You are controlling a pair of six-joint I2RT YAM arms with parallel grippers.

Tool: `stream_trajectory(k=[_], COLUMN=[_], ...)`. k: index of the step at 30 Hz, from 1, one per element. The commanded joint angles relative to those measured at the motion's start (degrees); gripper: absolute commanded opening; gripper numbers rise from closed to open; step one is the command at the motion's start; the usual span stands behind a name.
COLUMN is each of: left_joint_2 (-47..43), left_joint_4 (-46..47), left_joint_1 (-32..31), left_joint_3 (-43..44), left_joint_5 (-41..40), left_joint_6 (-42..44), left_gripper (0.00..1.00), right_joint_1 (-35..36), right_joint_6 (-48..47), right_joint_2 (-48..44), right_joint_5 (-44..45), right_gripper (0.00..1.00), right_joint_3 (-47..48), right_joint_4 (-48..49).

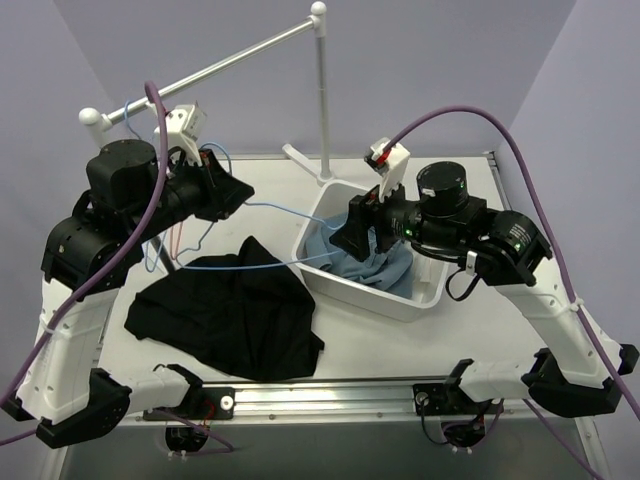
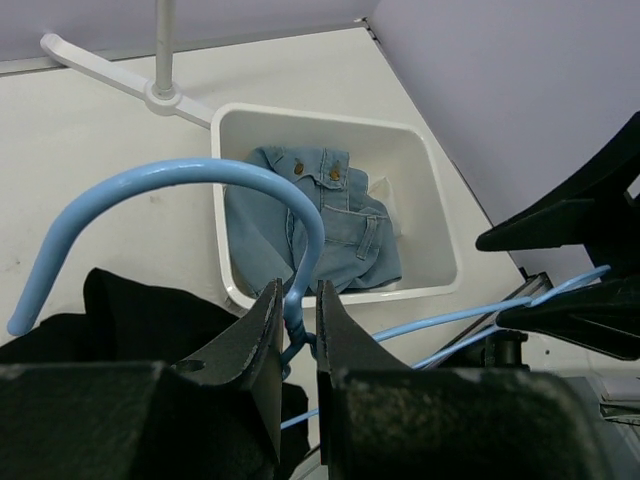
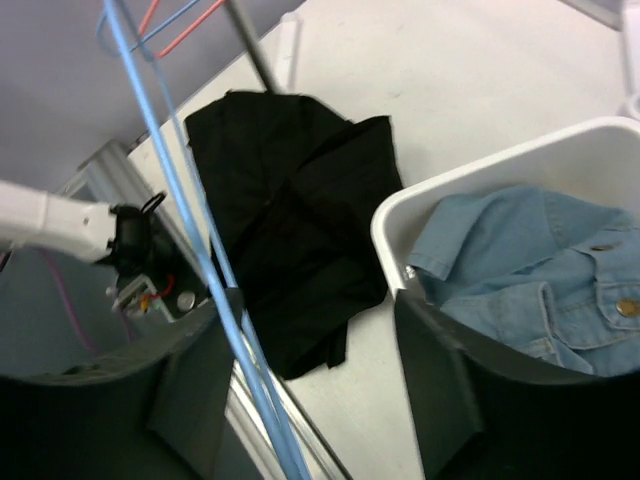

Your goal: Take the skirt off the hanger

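Note:
The black skirt (image 1: 225,315) lies spread on the table at the front left; it also shows in the right wrist view (image 3: 290,230). My left gripper (image 1: 228,192) is shut on the twisted neck of the light-blue hanger (image 2: 297,310), held above the table with its hook (image 2: 180,175) curving up. The hanger's wires (image 1: 285,210) reach right toward my right gripper (image 1: 352,232) and cross over the skirt's far edge; I cannot tell if they touch it. My right gripper (image 3: 315,390) is open, with the wires (image 3: 200,250) passing just beside its left finger (image 3: 190,370).
A white tub (image 1: 425,300) holding a blue denim garment (image 1: 385,268) stands right of the skirt, under my right gripper. A white rack pole (image 1: 322,90) and bar (image 1: 210,70) stand at the back, with a pink hanger (image 1: 180,240) and another blue hanger (image 1: 125,108).

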Motion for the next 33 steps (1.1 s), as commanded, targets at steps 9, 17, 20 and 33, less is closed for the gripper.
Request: stream_trajectory(k=[9,17,20,33], left_joint_2=[-1.46,-6.46,-9.18,-21.40], left_joint_4=[0.92,1.44,0.65,-12.45], left_joint_1=[0.24,0.24,0.24,0.24], left_joint_3=[-1.02,-1.45,-0.40,-13.13], left_joint_5=[5.64,-7.25,-9.91,-14.92], left_joint_6=[1.05,-3.08,-3.43,-5.18], left_gripper=[0.21,0.94,0.94,0.94], right_joint_1=[-0.20,-0.28,-0.28,-0.11], right_joint_6=[-0.77,5.47,6.52,4.68], right_joint_2=[-0.26,-3.17,-3.17,9.84], right_joint_5=[-20.59,-8.02,-2.57,10.70], right_gripper=[0.00,0.00,0.00,0.00], right_joint_3=[-3.38,-3.74,-3.12,18.41], right_joint_4=[-2.26,1.70,3.01,14.25])
